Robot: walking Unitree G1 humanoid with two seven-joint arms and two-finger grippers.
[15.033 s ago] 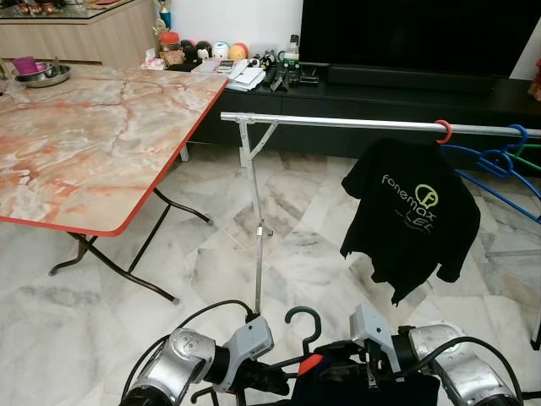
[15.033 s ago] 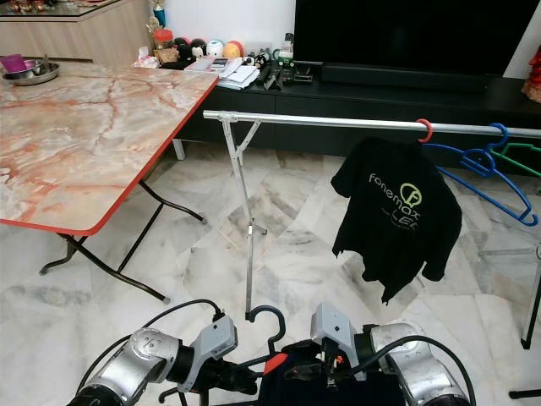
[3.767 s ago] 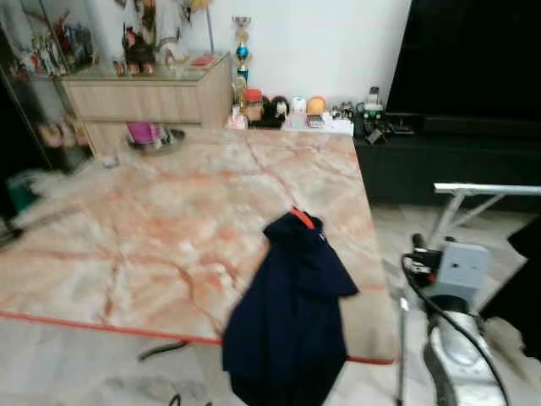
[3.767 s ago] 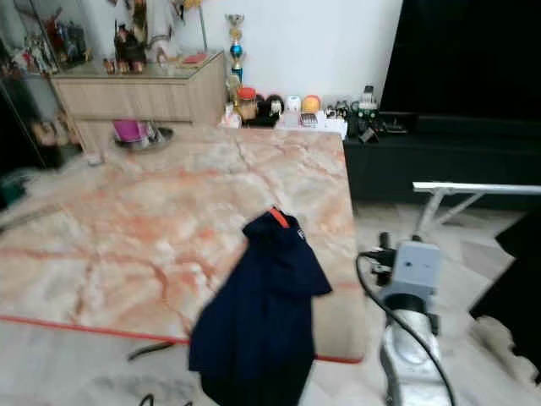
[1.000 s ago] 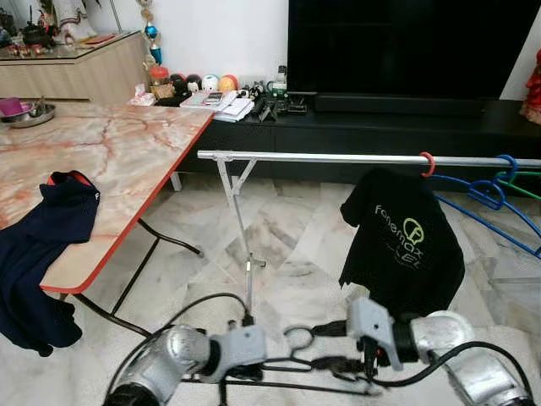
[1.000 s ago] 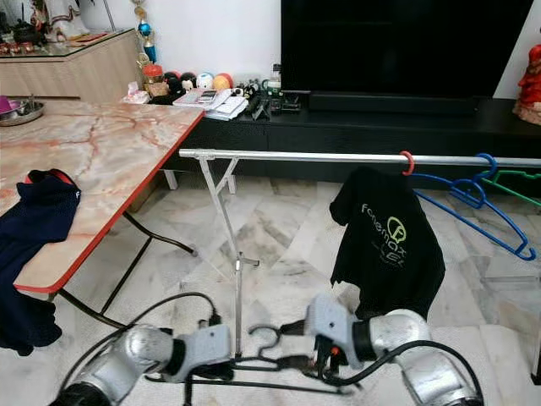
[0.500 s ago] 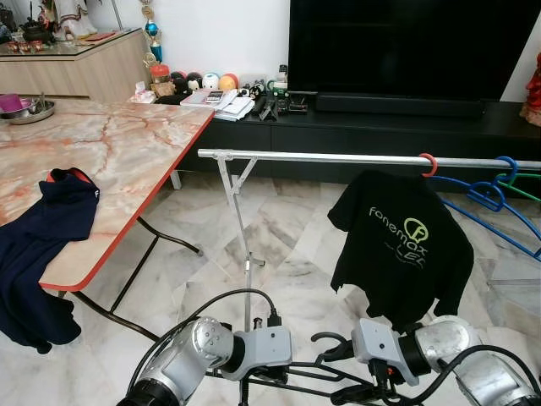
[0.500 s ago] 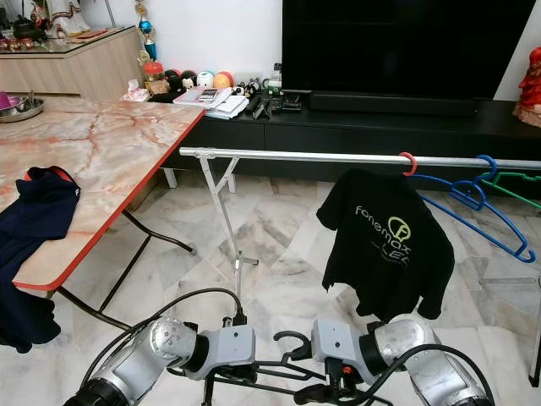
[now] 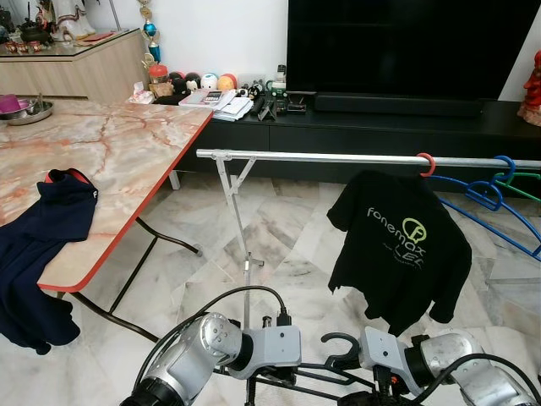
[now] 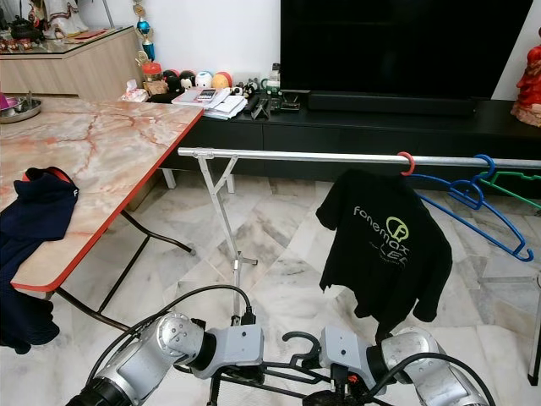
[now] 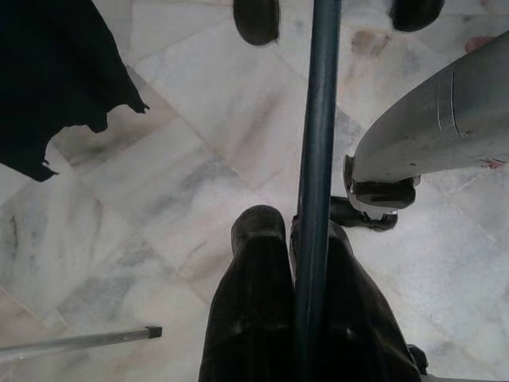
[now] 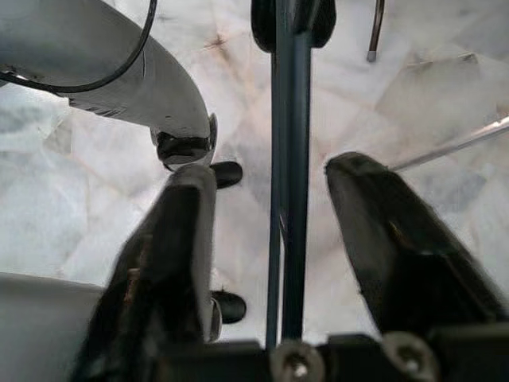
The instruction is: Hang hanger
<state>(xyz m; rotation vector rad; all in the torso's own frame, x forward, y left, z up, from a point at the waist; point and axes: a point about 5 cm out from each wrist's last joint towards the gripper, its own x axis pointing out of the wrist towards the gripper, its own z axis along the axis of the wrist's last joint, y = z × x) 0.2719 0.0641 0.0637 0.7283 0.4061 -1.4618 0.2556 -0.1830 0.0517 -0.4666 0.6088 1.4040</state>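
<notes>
Hanger [image 9: 338, 359], bare and black, sits low in the left eye view between the two silver arms, its hook standing up and its thin bar running across, well below the clothes rail [image 9: 321, 157]; a black T-shirt [image 9: 399, 245] already hangs on that rail from a red hook, and blue hangers [image 9: 499, 190] crowd its far right end. A navy garment [image 9: 38, 245] droops over the edge of the marble-patterned table [image 9: 127, 152]. The right eye view gives the same layout, the hook [image 10: 301, 342] nearest the right arm. In the left wrist view the left pincer [image 11: 293, 263] is pressed together on the hanger's bar, which runs straight out between its fingers. In the right wrist view the right pincer [image 12: 274, 179] stands spread, its fingers either side of the bar without touching it. The hanger looks light, stiff and thin, likely smooth enough to swivel in a single grip, so a hold near the neck below the hook should steady it for lifting onto the rail's free stretch.
</notes>
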